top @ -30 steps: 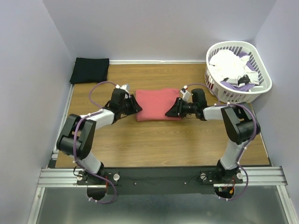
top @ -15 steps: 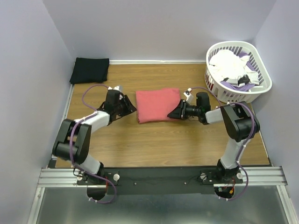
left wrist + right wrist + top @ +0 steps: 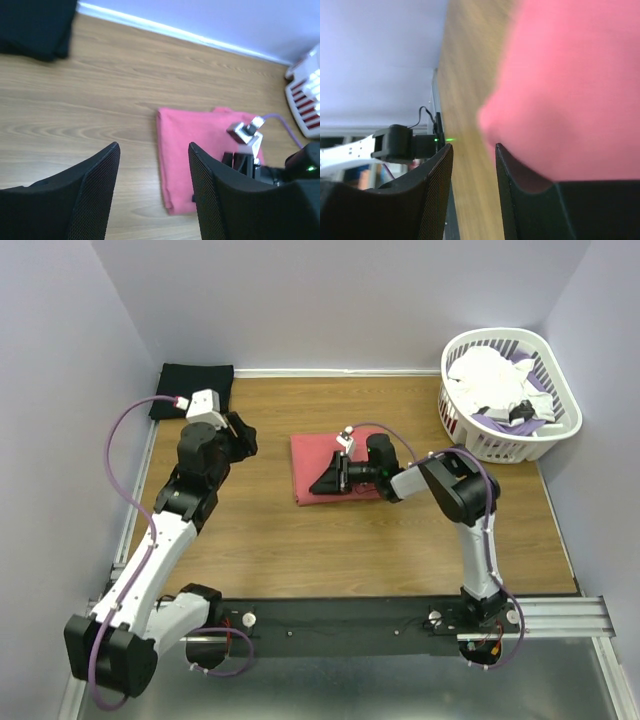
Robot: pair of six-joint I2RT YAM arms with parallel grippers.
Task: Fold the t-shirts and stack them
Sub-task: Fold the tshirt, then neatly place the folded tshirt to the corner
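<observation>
Cloth of the coral-red t-shirt [image 3: 315, 447] lies folded into a neat rectangle on the desk [image 3: 350, 550], about midway between the left and right edges and somewhat nearer the far edge than the near one. The right pincer [image 3: 318, 483] lies low over the near part of that shirt, its tips pointing toward the left edge and reaching close to the shirt's near-left corner. In the right wrist view its two mesh-faced fingers [image 3: 437, 190] stand a small way apart with bare wood showing in the gap and nothing gripped between them. A fold of the coral cloth [image 3: 570, 75] bulges just above one fingertip, but whether it touches cannot be told. The left pincer [image 3: 240, 435] hangs above the desk, well apart from the coral shirt on its left side, toward the far-left corner. The left wrist view shows its jaws spread wide and empty, with the coral shirt's left edge [image 3: 200, 135] in sight beyond them. The black t-shirt [image 3: 185, 385] sits folded in the far-left corner, against the wall. A white slatted basket [image 3: 490, 445] stands in the far-right corner, holding crumpled white cloths [image 3: 490, 375].
</observation>
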